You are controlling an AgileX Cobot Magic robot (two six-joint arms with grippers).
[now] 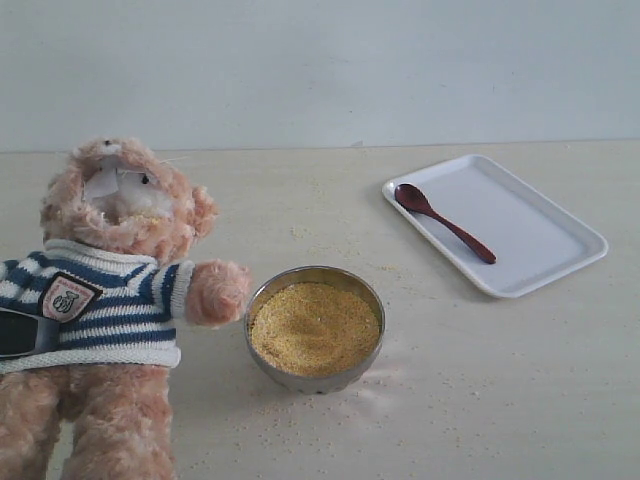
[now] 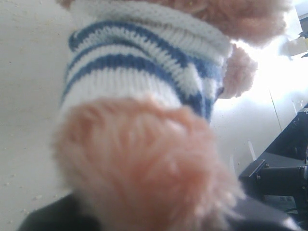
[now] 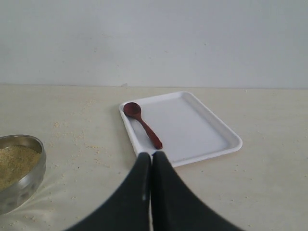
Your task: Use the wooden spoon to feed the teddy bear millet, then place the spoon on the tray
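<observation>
My right jaws are pressed together with nothing between them, above the counter (image 3: 269, 183). My left jaws are clamped on the teddy bear (image 1: 110, 290) — its fluffy paw and striped sleeve fill my left wrist view. In the exterior view the bear is at 9 o'clock from the steel bowl (image 1: 262, 300), one paw just beside the rim. The bowl is full of millet (image 1: 315, 328), with stray grains on the counter around it. At 2 o'clock from the bowl, well apart, lies the tray (image 1: 545, 235). The wooden spoon (image 1: 443, 222) rests on it — bowl toward 10 o'clock, handle toward 4.
</observation>
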